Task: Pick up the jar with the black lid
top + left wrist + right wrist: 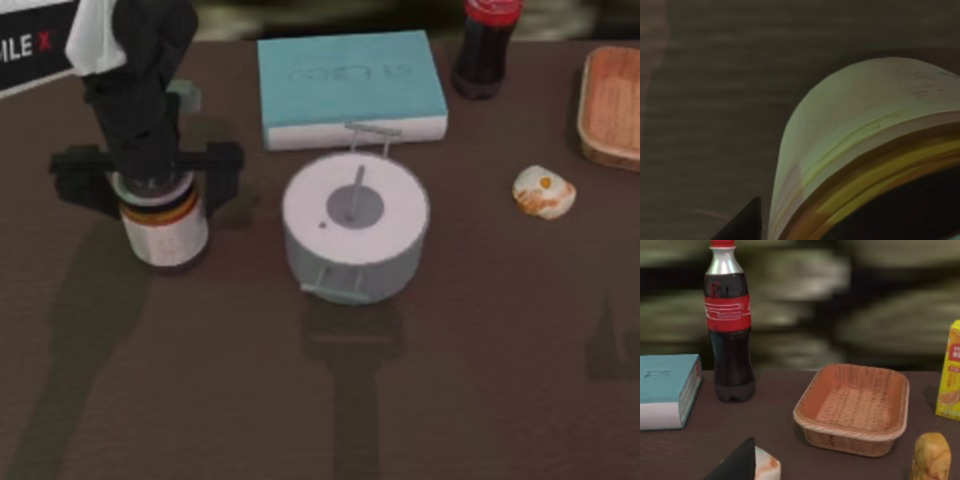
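The jar (165,232), with a white label and an orange-yellow band, stands upright on the table at the left. My left gripper (150,185) hangs straight down over its top, open, with its jaws on either side of the top. In the top view the black lid is hidden under that gripper. The left wrist view shows the jar's label (855,115) very close, the black lid (920,210) at the frame's edge, and one dark fingertip (747,225) just beside the jar. My right gripper (800,477) is open and idle at the right, outside the top view.
A large white pot with a grey knob (355,225) stands just right of the jar. Behind it lies a teal book (350,85). A cola bottle (485,45) and a wicker basket (610,110) stand at the back right. A white-orange lump (545,192) lies right of the pot.
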Available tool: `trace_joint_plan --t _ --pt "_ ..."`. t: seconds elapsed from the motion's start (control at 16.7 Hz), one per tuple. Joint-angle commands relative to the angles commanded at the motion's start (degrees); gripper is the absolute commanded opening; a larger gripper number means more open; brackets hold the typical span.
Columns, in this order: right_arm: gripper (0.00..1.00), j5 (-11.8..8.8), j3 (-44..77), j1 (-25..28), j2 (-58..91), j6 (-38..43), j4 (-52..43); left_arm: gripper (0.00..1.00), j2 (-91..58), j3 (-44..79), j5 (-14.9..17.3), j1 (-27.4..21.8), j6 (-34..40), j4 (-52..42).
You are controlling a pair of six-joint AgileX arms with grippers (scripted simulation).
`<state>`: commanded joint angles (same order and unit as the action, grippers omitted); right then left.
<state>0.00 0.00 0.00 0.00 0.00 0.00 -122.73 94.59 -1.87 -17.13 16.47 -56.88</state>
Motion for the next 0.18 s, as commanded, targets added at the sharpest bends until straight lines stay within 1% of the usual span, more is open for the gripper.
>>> trace_joint_plan --t 0.18 --pt "1.0 0.0 0.0 0.0 0.0 0.0 0.0 1.0 0.0 0.0 0.0 0.0 0.0 0.0"
